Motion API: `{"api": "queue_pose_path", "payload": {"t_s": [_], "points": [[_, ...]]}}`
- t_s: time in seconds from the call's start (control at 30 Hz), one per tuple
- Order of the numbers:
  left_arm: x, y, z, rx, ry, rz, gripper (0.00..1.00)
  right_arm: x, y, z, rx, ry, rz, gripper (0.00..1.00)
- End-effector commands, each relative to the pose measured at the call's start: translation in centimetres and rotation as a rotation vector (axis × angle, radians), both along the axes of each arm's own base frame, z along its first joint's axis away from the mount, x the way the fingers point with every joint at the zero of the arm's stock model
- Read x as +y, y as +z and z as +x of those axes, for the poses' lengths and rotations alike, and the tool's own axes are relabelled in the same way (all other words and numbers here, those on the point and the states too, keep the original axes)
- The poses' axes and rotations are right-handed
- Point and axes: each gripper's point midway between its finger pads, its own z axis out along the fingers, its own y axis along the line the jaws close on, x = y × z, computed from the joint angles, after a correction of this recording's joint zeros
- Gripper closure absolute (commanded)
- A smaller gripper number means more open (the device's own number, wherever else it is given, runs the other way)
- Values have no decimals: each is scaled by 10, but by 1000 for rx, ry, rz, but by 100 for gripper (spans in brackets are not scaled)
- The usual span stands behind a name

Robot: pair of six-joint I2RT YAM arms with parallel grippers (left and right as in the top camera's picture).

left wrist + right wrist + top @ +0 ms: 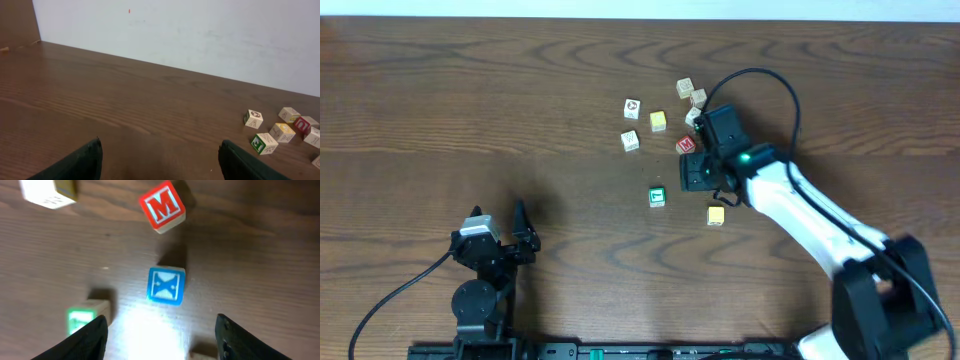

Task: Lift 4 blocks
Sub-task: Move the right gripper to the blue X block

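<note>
blue X block (166, 285) flat on the desk (470, 100), centred in the gap of my right jaws, just ahead of the tips, touching neither finger; in the overhead view my wrist hides it
red M block (686, 145) just beyond it on the far side, sits corner-on in the right wrist view
teal-green block (657, 196) near, off to one side of the right jaws; shows next to one right finger (92, 337), not touching
yellow-orange block (716, 215) on the near side, just beside my right arm (810, 210)
all four on the desk, none lifted
right jaws: open wide, holding nothing, touching nothing
right arm: reaches diagonally from the near right corner out to the cluster, wrist angled down over the blue X block
left jaws: spread wide, left fingers (85, 160) with only bare desk between them, holding nothing
left arm (480, 270): folded back at the near left edge, jaws raised and level, facing across the desk toward the white wall (200, 35), well apart from every block
cream cubes (632, 107) and a pale yellow cube (658, 121) sit on the far side of the cluster, clear of both jaws
</note>
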Motion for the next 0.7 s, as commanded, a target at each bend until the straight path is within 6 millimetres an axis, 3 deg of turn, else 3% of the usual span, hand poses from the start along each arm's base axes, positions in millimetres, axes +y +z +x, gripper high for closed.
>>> {"api": "queue_pose_path", "payload": {"t_s": [0.0, 0.2, 0.67], "points": [[1, -17, -1, 55, 6, 0, 25, 10, -13, 15, 7, 13, -23, 35], [1, -17, -1, 55, 6, 0, 25, 15, -30, 24, 37, 13, -38, 43], [1, -17, -1, 55, 6, 0, 25, 14, -34, 24, 34, 14, -65, 47]]}}
